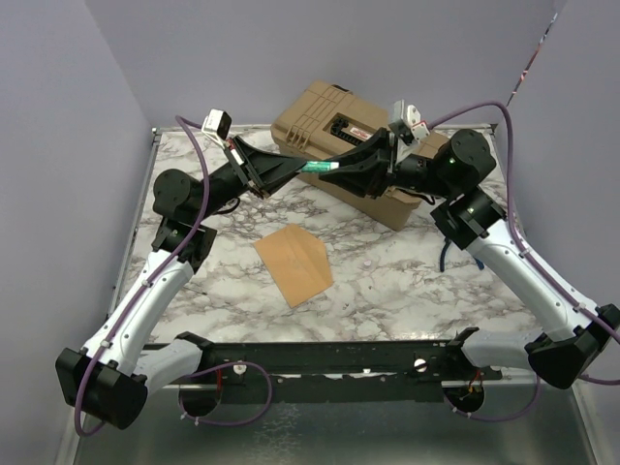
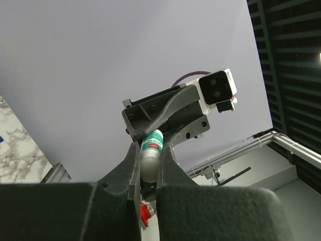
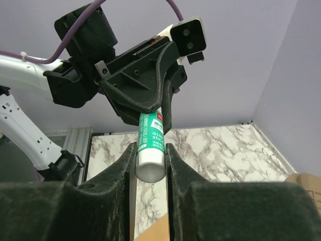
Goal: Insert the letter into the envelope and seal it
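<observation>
Upper centre: left tool [image 1: 295,170] and right tool [image 1: 341,167] both clamped on glue stick [image 1: 320,168]; envelope [image 1: 294,263] flat on worktop [image 1: 407,271], mid-frame.

You can read just one label: the green band of the glue stick [image 3: 151,145] carries white letters, "GLU" above "STIC", cut off where the tube curves away. Its smaller print is too fine. The red-and-white sticker [image 1: 360,135] on the tan case [image 1: 305,116] is unreadable.

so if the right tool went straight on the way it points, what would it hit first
Probably the left tool, clamped on the far end of the glue stick both hold.
</observation>
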